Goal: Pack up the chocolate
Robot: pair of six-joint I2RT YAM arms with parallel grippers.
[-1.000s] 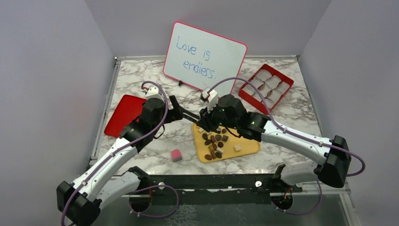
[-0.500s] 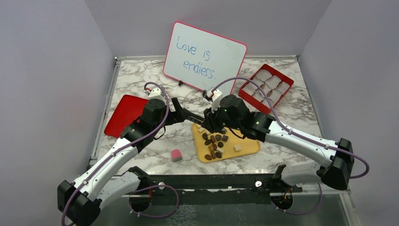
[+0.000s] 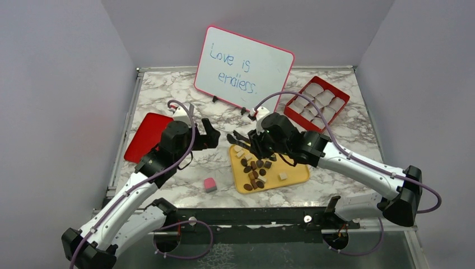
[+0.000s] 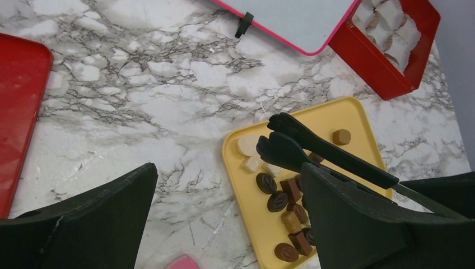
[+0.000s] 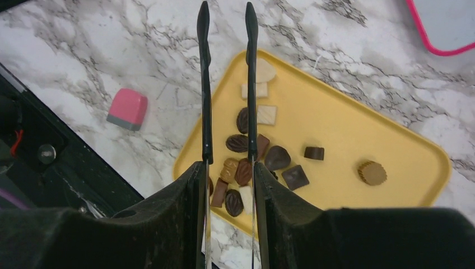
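- Yellow tray [image 3: 294, 174] lay at the near middle of the marble table [image 3: 168, 95]. It held the chocolate [image 3: 255, 168].
- Dark brown rounds, ovals and squares were clustered in the tray's left half, several of them touching.
- A few cream pieces sat at its far-left corner, and a tan fluted round [image 5: 372, 172] lay alone toward the right.
- Red box [image 4: 369, 64] stood at the far right, well apart from the tray. It was filled with rows of white paper cups [image 3: 316, 103]. What the cups held could not be made out.
- Flat red lid [image 3: 147, 134] lay on the left side of the table.
- Whiteboard [image 3: 243, 67] leaned at the far edge, with handwriting on it.
- Pink-and-grey block [image 3: 210, 184] sat on the marble just left of the tray.
- Right gripper [image 5: 227, 165] was clamped on black tongs [image 5: 204, 84]. The blades were slightly apart with nothing between the tips, which were poised at the tray's far-left corner by the cream pieces. Contact with the tray could not be told.
- Left gripper [image 3: 212, 134] was left of the tray above bare marble, its fingers spread wide and holding nothing.
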